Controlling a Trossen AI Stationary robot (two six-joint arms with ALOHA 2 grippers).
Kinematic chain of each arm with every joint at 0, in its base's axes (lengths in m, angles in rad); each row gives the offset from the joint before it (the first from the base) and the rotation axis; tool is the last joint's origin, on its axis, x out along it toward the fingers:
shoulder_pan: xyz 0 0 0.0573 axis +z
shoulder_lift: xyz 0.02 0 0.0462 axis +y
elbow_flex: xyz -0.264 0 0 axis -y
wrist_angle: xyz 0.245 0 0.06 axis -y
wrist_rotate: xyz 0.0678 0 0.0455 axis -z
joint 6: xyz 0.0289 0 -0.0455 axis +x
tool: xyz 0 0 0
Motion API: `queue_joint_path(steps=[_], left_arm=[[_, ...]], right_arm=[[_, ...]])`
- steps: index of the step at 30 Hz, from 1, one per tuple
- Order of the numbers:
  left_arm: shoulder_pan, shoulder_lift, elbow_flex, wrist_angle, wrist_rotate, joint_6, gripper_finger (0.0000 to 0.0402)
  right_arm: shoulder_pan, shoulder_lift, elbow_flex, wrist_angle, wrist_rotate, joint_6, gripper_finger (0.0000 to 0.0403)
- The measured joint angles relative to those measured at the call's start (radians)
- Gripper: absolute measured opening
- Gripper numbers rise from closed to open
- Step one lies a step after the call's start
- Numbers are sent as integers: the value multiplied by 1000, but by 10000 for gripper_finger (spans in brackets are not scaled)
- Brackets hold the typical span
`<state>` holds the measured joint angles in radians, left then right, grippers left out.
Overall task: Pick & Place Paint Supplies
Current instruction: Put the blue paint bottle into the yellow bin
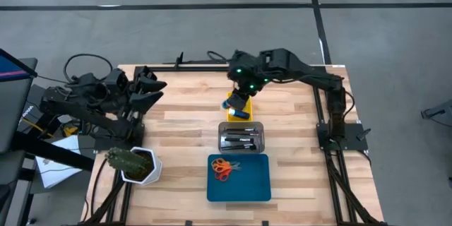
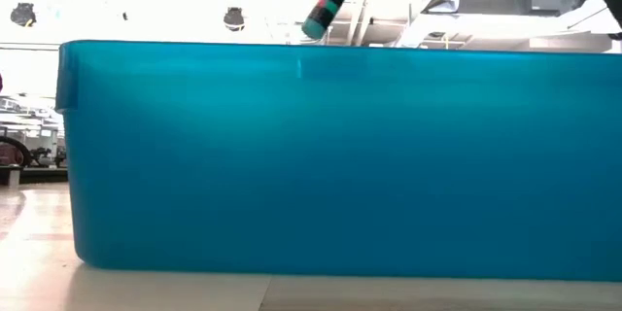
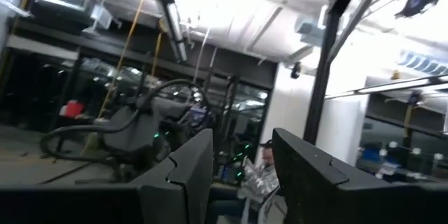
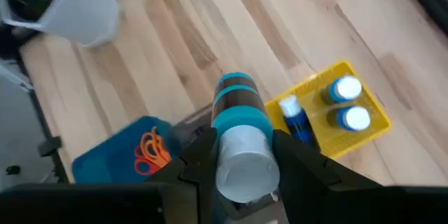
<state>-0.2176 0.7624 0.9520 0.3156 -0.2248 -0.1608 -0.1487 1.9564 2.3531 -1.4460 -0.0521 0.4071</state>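
My right gripper (image 1: 240, 99) hovers over the yellow tray (image 1: 239, 113) at mid-table and is shut on a small teal bottle (image 4: 238, 108) with a dark band and a white cap. Two bottles (image 4: 346, 89) stand upright in the yellow tray (image 4: 371, 122) and one (image 4: 294, 117) lies on its side. Orange-handled scissors (image 1: 224, 168) lie in the blue tray (image 1: 244, 187). Dark brushes (image 1: 240, 140) lie in the clear tray (image 1: 260, 128). My left gripper (image 1: 162, 90) waits open at the table's left, raised, with nothing between its fingers (image 3: 189, 175). My right gripper pinches the bottle at its white cap end (image 4: 241, 161) between the two fingers (image 4: 199, 161). They come slanting down from the table's far right. The bottle (image 2: 324, 8) hangs tilted below them, cap uppermost, clear of the table and trays.
A green cactus in a white pot (image 1: 135, 164) stands at the near left corner. The three trays sit in a row from mid-table to the near edge. Bare wood lies to both sides. In the low view the blue tray's wall (image 2: 330, 155) blocks nearly everything.
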Motion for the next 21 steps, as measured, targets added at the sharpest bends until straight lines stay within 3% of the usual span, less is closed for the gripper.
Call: queue_joint_path(steps=[12, 21], left_arm=[[0, -2, 0, -49, -110, 0, 143], [0, -1, 0, -47, -119, 0, 140]], right_arm=[[-66, 147, 1, -37, -3, -38, 113], [-103, 177, -2, -101, 5, -93, 113]])
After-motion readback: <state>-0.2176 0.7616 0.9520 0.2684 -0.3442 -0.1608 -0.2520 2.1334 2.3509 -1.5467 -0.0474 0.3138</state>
